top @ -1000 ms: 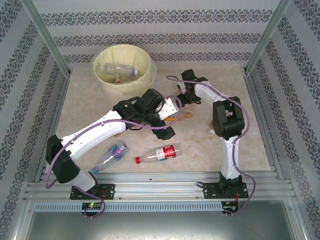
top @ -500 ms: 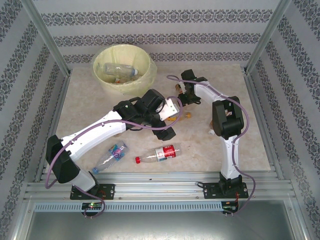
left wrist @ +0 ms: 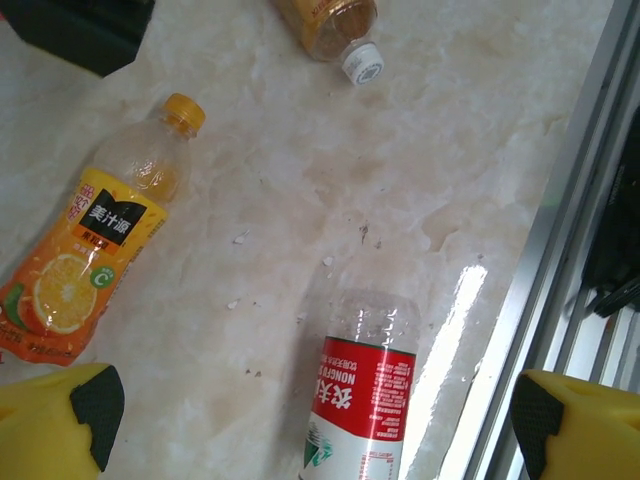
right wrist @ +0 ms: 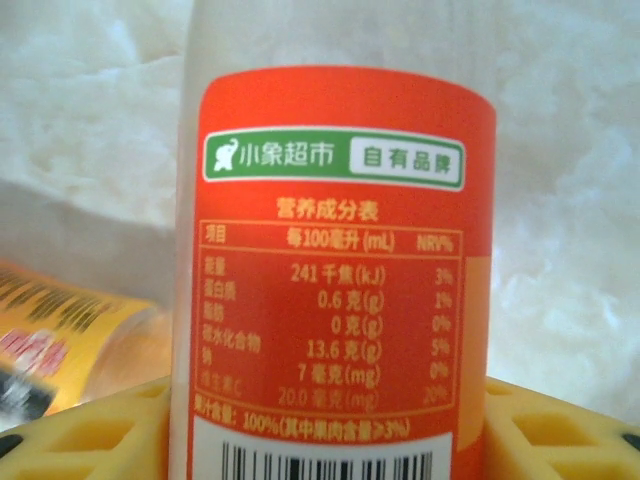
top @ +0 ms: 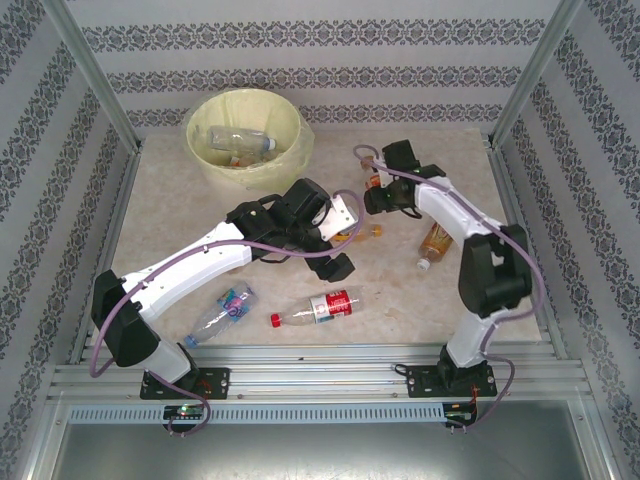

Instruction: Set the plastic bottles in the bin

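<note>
Red-orange-labelled bottle (right wrist: 330, 250): set between the yellow pads (right wrist: 90, 430) of the right gripper (right wrist: 335, 440), which press on both of its sides, so the fingers are clamped on it; it stands right of the table's middle; whether its base touches the table (top: 170, 230) cannot be told. Juice bottle (left wrist: 95, 260), yellow-orange label and orange cap: lying on the marbled top just beside the held bottle, under the left arm's wrist in the top view. Left gripper (left wrist: 318, 415): fingers spread wide apart with nothing between them, hanging above the table. White-capped bottle (top: 433, 243), amber contents: lying to the right of both grippers, near the right arm's elbow. Red-labelled bottle (top: 325, 304), red cap: lying near the front edge, close to the aluminium rail (left wrist: 560, 250). Blue-labelled bottle (top: 222, 308): lying at the front left, beside the left arm's lower link. Bin (top: 290, 125): round, cream, lined with a pale yellow bag, at the far left corner, well apart from the held bottle; a clear bottle (top: 240, 138) lies inside among other items too small to name. Left arm: stretched diagonally from the front left to the table's middle, its wrist between the bin and the right gripper. Patterned walls enclose the table on three sides.
</note>
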### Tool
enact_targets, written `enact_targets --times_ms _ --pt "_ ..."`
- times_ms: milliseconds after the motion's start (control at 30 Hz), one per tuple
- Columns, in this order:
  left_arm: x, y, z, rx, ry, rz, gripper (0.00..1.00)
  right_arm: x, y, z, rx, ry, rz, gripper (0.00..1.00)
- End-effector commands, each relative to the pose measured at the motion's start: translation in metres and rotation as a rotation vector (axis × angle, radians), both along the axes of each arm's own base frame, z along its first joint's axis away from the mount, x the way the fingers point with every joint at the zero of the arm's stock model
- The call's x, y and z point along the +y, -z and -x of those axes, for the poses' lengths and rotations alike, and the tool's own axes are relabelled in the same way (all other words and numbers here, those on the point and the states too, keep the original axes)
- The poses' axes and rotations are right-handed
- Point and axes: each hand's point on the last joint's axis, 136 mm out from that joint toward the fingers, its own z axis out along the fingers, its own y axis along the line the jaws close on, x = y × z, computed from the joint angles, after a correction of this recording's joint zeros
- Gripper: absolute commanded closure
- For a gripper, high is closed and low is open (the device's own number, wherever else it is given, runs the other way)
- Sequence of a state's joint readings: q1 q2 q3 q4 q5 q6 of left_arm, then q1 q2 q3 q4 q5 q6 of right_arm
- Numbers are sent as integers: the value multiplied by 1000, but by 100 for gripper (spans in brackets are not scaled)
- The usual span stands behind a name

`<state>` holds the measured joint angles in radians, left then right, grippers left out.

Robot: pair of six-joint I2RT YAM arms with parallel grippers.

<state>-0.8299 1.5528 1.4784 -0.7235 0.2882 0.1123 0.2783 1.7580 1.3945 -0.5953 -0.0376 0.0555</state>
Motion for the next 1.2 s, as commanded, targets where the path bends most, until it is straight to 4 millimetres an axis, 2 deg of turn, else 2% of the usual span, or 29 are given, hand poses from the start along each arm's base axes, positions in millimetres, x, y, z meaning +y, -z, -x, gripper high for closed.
enact_targets --times_ms 0,167,300,467,700,867,967,1067,1167 --pt "-10 -34 2 -8 -27 108 0 5 -20 19 -38 52 -129 40" --pt "-18 -55 -3 69 -126 225 0 12 -48 58 -97 94 -320 40" --pt "-17 -58 -14 185 -286 336 0 16 -67 91 -138 82 -406 39" --pt "-23 -69 -20 310 -391 481 0 23 -81 131 -173 30 -510 39" --pt "-35 -79 -46 362 -448 662 1 43 -95 185 -211 -89 -648 38" --pt "-37 -75 -66 360 -490 715 3 50 -101 211 -215 -136 -718 38" --pt "-44 -71 -72 399 -478 760 6 55 -104 224 -213 -175 -747 38" --pt "-48 -68 -75 419 -478 781 9 58 -106 231 -217 -204 -761 38" --pt "-49 -71 -79 428 -478 814 16 61 -106 233 -209 -220 -761 38"
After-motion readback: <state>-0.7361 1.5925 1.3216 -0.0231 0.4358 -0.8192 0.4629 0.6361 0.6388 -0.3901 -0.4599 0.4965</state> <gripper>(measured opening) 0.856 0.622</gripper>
